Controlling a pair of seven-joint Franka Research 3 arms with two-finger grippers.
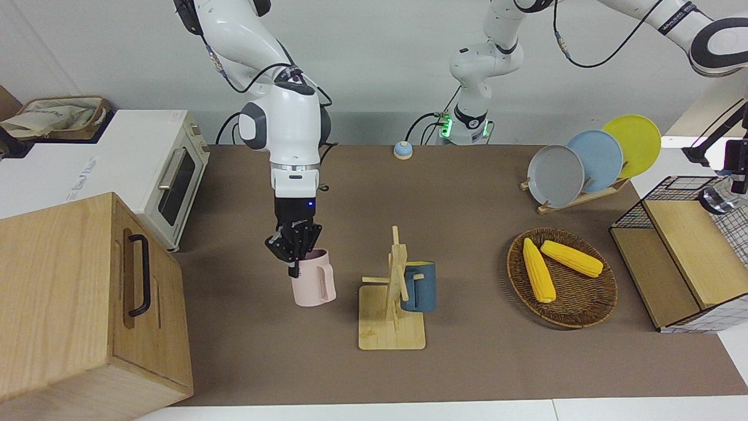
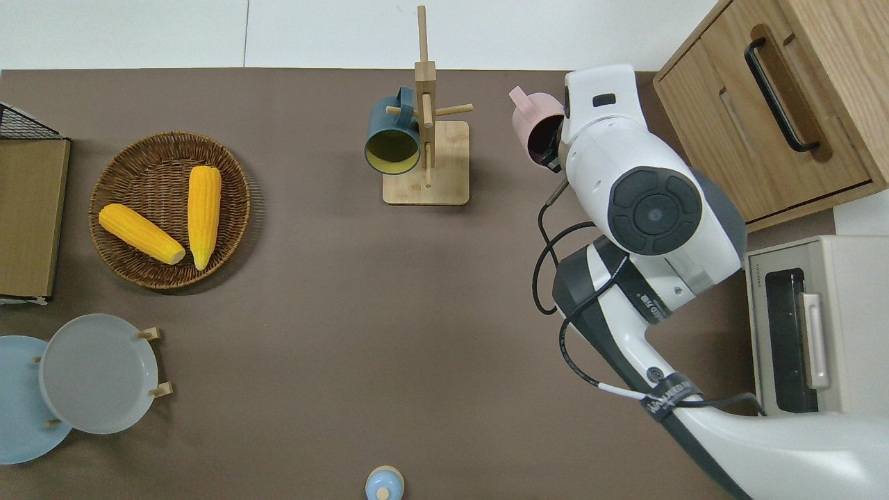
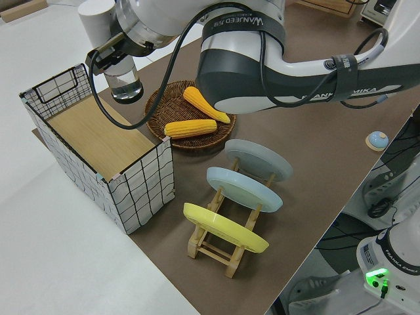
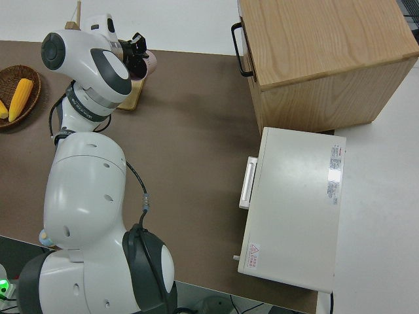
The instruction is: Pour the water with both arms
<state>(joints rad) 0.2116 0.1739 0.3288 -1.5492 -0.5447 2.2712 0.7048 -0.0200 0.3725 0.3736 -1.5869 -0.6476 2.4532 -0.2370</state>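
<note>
My right gripper (image 1: 296,262) is shut on the rim of a pink jug (image 1: 314,282), on the side nearer the robots. The jug (image 2: 531,118) tips a little and is held in the air between the mug rack and the wooden cabinet. In the overhead view the right arm hides most of that gripper. At the left arm's end of the table, my left gripper (image 3: 120,60) is shut on a white cylindrical container with a clear end (image 3: 125,85), held upright in the air at the edge of the wire basket (image 3: 141,180). The container (image 1: 720,197) also shows in the front view.
A wooden mug rack (image 1: 392,304) carries a dark blue mug (image 1: 419,286). Toward the left arm's end are a wicker basket (image 1: 584,307) with two corn cobs and a rack of plates (image 1: 590,161). A wooden cabinet (image 1: 70,298) and a toaster oven (image 1: 169,175) stand at the right arm's end. A small bell (image 1: 402,150) sits near the robots.
</note>
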